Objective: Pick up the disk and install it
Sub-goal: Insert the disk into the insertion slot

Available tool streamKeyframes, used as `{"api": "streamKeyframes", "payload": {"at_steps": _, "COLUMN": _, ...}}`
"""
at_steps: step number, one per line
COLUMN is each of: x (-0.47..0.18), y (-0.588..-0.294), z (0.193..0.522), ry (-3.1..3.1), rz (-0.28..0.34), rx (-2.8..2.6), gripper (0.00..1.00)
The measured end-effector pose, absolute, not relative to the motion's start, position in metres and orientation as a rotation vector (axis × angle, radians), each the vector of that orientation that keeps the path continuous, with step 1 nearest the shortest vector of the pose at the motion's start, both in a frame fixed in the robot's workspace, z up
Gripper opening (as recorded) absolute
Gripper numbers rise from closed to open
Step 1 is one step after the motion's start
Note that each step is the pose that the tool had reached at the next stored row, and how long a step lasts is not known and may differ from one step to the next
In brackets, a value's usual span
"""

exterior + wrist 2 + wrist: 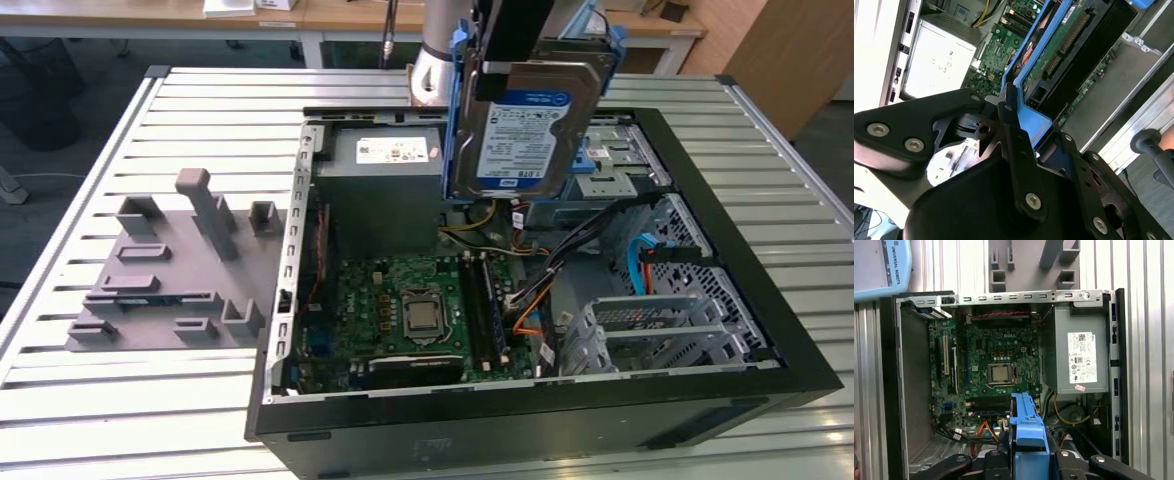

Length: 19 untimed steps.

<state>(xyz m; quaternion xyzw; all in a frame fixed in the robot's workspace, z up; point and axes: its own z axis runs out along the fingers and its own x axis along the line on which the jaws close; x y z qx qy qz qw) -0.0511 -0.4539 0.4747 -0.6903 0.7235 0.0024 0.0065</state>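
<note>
Gripper (531, 50) clamped on disk (523, 130); disk hangs over open computer case (747, 262), long axis near vertical, label toward the exterior view.

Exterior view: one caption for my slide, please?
The pincer holds the disk above the open computer case, beside a grey fixture.
</note>
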Motion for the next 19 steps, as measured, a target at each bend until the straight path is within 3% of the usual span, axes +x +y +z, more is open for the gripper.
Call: {"api": "streamKeyframes", "payload": {"at_steps": 19, "x": -0.040, "y": -0.459, "z": 0.474, "ry": 2.264, "rz": 0.008, "rx": -2.160, "gripper": 0.36}}
